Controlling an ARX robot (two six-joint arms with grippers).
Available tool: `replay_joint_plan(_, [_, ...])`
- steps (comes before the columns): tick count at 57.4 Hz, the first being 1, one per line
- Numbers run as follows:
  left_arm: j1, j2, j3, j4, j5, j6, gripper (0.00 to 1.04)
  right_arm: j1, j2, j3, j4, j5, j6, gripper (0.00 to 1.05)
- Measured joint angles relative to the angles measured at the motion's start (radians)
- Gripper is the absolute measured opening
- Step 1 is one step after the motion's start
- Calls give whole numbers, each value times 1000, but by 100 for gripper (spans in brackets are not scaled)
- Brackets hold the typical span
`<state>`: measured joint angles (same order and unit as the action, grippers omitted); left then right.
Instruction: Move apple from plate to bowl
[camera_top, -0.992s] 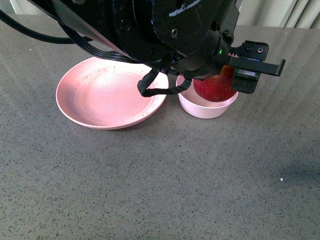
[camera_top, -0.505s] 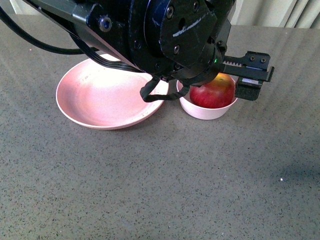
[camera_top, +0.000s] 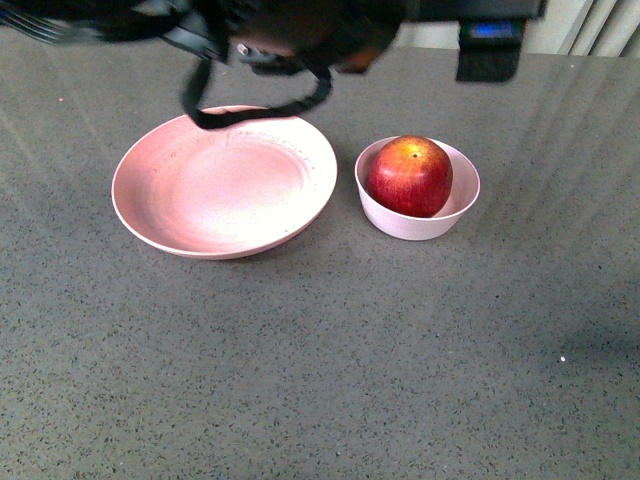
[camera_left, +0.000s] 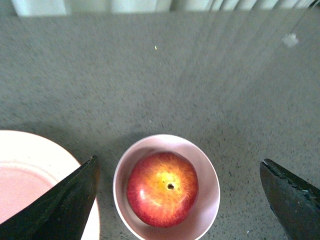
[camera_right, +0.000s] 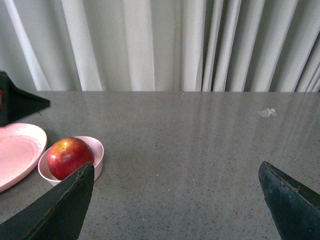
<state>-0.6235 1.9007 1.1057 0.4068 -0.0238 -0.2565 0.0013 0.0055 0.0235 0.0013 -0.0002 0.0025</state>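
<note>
The dark red apple (camera_top: 410, 176) with its yellowish stem patch sits inside the small pale bowl (camera_top: 417, 228), stem dimple up. To the bowl's left lies the wide pink plate (camera_top: 225, 185), with nothing on it. My left gripper (camera_left: 178, 161) hangs open well above the bowl, its fingers spread to either side of the apple (camera_left: 162, 189) and touching nothing. In the front view only the dark underside of the left arm (camera_top: 270, 30) shows along the top edge. My right gripper (camera_right: 176, 165) is open over bare table, off to the right of the bowl (camera_right: 96, 150) and apple (camera_right: 70, 157).
Plate and bowl rest on a grey speckled tabletop (camera_top: 330, 360). A small white scrap (camera_right: 267, 112) lies far back on the table. Pale curtains (camera_right: 150, 45) hang behind the table's far edge.
One second ago the left gripper was partly open around the apple in the bowl. It has since opened wider and risen, and the apple still rests in the bowl.
</note>
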Motion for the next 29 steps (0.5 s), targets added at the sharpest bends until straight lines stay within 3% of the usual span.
replay_joint_plan(6, [49,-125,-100,40,11,-9,96,0,0,0,0,0,0,96])
replay_joint_plan(8, [60,-162,-163,154,-124,30,90,0,0,0,0,0,0,96])
replay_joint_plan(9, [74,-192,-222,261,-238,77,85,0,0,0,0,-2,0,96])
replay_joint_plan(12, [132,-291,-381,443,-377,155,73,0,0,0,0,-1,0,96])
replay_joint_plan(17, [241,-463,-585,535,-368,213,51,0,0,0,0,2,0,96])
replay_joint_plan(26, [331,-612,-782,543,-263,238,15,0,0,0,0,0,0,96])
replay_joint_plan(29, [345,-641,-806,542,-249,240,8,0,0,0,0,0,0,96])
